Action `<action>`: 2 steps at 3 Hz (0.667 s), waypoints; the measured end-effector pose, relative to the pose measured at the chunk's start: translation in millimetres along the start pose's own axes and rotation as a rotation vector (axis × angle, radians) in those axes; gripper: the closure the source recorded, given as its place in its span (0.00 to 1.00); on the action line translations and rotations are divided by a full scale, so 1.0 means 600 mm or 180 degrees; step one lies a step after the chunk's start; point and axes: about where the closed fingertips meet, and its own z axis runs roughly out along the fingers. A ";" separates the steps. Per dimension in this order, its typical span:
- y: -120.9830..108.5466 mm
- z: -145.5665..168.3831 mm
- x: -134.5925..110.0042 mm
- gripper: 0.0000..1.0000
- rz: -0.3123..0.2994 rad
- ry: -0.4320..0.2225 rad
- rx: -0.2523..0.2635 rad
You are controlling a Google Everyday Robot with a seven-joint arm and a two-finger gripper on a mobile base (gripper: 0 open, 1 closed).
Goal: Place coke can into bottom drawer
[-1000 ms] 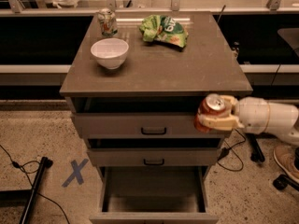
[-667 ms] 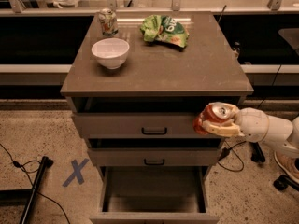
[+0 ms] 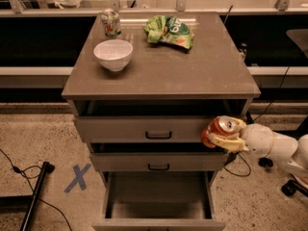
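The coke can is red with a silver top, held tilted in my gripper. The gripper is shut on it, at the right end of the top drawer's front, above and to the right of the bottom drawer. My white arm comes in from the right. The bottom drawer is pulled open at the foot of the cabinet, and its inside is empty.
On the cabinet top stand a white bowl, a pale green-and-silver can and a green chip bag. Two upper drawers with black handles are slightly ajar. A blue X marks the floor at left.
The gripper with the can has sunk a little, from level with the top drawer's upper edge to its lower edge. The arm has drawn lower and to the right.
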 end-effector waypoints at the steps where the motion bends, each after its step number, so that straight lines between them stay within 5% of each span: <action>1: -0.013 -0.035 0.080 1.00 -0.0145 0.0292 0.0239; 2: -0.017 -0.073 0.152 1.00 -0.0180 0.0529 0.0232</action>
